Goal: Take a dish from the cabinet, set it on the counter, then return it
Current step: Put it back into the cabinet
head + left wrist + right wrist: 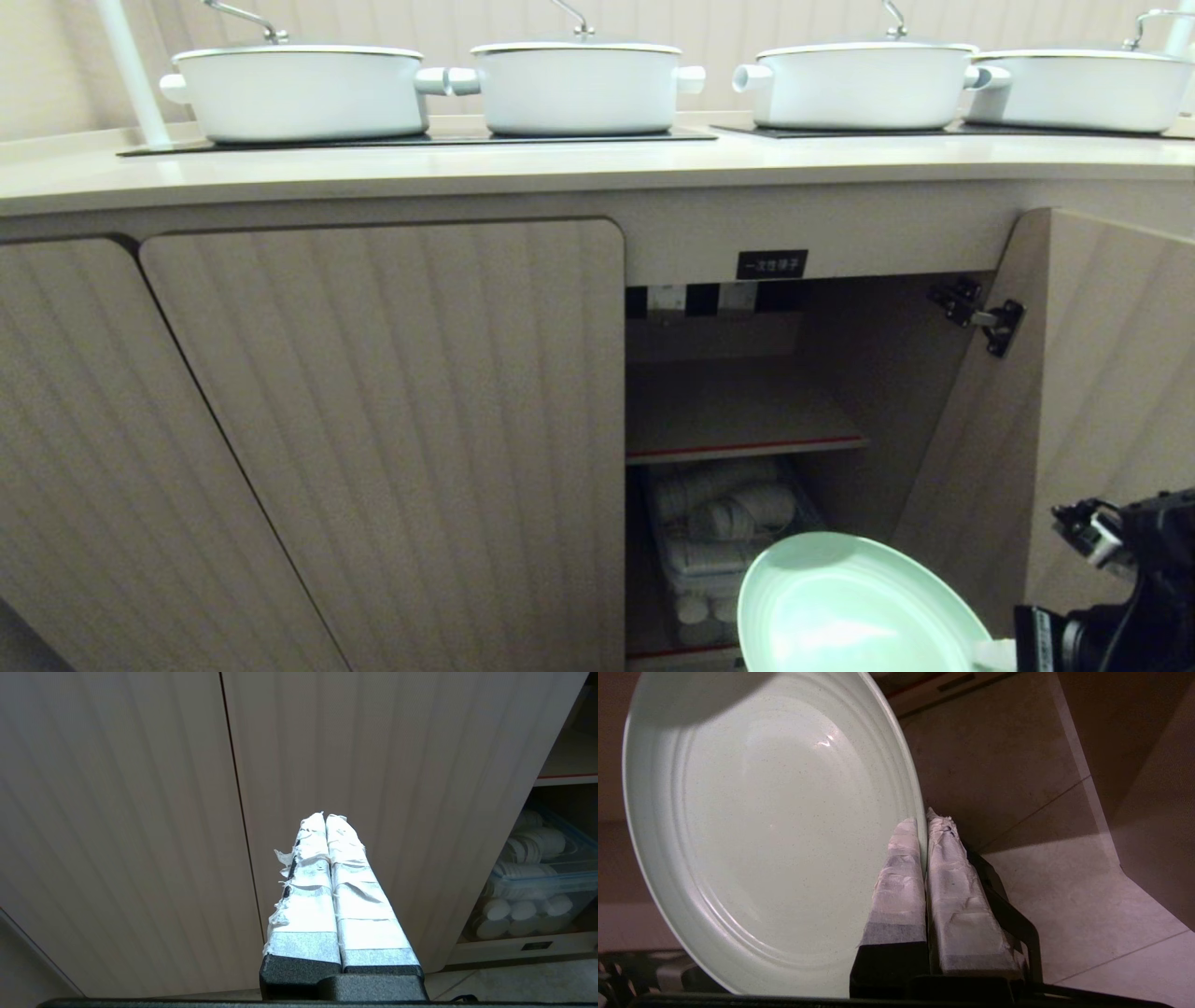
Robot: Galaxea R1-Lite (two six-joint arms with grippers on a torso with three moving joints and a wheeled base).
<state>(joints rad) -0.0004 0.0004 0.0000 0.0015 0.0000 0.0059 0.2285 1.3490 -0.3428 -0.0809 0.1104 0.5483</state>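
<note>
Dish (pixel 775 830): rigid, glossy, slippery, breakable. My right claw (pixel 924 821) pinches its rim edge-on (thin purchase); left claw (pixel 325 817) pressed together, idle.

mint-green dish (pixel 854 607), tilted, before open cabinet (pixel 747 411); counter (pixel 560 163) above

Four white pots (pixel 299 89) stand in a row on the far surface (pixel 373 173). One green dish (pixel 854 607). Two black panels (pixel 420 140) lie under the pots. Three ribbed doors (pixel 392 420): two closed at left, one open at right. One shelf (pixel 738 420) inside. Two black labels (pixel 772 264). Two hands: left (pixel 325 816), right (pixel 923 820).
</note>
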